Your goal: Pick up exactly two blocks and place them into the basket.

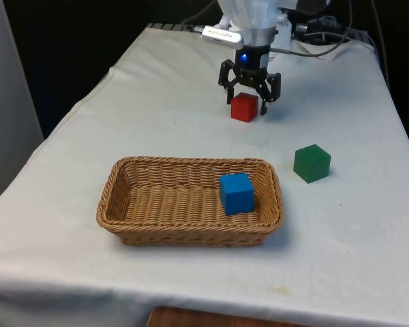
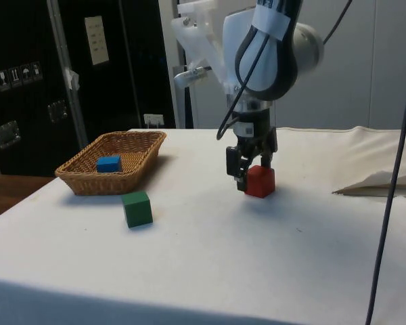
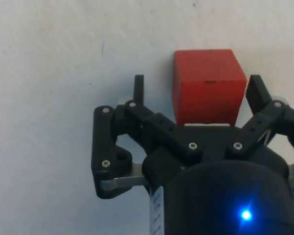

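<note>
A red block [image 1: 244, 107] [image 2: 260, 181] rests on the white cloth at the far end of the table. My gripper [image 1: 247, 101] [image 2: 251, 176] is down at the table, open, with one finger on each side of it. The wrist view has the red block [image 3: 208, 85] between the fingertips [image 3: 138, 87], nearer one of them, with my gripper [image 3: 196, 90] not closed on it. A blue block [image 1: 236, 193] [image 2: 109, 163] lies in the wicker basket [image 1: 191, 162] [image 2: 108, 179]. On the cloth at the front view's right of the basket sits a green block [image 1: 311, 163] [image 2: 137, 208].
Cables [image 1: 320, 41] lie at the table's far end behind the arm. A fold of cloth [image 2: 382, 181] rises near the table's edge in the side view. A wooden surface [image 1: 191, 317] shows below the near edge.
</note>
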Robot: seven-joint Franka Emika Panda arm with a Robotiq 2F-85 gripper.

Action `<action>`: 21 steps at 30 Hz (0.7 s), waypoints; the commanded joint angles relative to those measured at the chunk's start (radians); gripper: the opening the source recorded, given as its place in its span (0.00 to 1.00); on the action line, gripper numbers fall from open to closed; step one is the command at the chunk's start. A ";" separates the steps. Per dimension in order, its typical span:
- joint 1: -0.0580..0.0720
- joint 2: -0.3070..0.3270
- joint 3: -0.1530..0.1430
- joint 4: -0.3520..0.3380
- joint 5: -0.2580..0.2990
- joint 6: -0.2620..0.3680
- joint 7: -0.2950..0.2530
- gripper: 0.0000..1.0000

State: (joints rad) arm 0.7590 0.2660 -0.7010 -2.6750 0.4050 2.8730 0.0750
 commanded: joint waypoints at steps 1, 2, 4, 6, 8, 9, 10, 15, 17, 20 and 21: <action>0.000 0.001 -0.001 0.000 0.000 0.000 0.001 0.78; 0.000 0.002 -0.001 -0.003 0.003 0.010 0.004 0.78; 0.000 0.003 -0.003 -0.003 0.003 0.010 0.005 0.55; -0.001 0.004 -0.004 -0.003 0.003 0.010 0.006 0.20; -0.001 0.004 -0.004 -0.003 0.002 0.010 0.006 0.00; -0.002 0.003 -0.004 0.000 0.000 0.000 0.003 0.00; -0.001 0.004 -0.004 -0.003 0.002 0.010 0.006 0.00; -0.001 0.004 -0.004 -0.004 0.002 0.011 0.007 0.00; 0.000 0.001 -0.009 -0.005 0.000 0.010 0.009 0.00; 0.006 -0.007 -0.020 -0.007 -0.007 0.006 0.018 0.00; 0.008 -0.012 -0.025 -0.008 -0.010 0.005 0.022 0.00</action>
State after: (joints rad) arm 0.7570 0.2630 -0.7090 -2.6750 0.4050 2.8730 0.0860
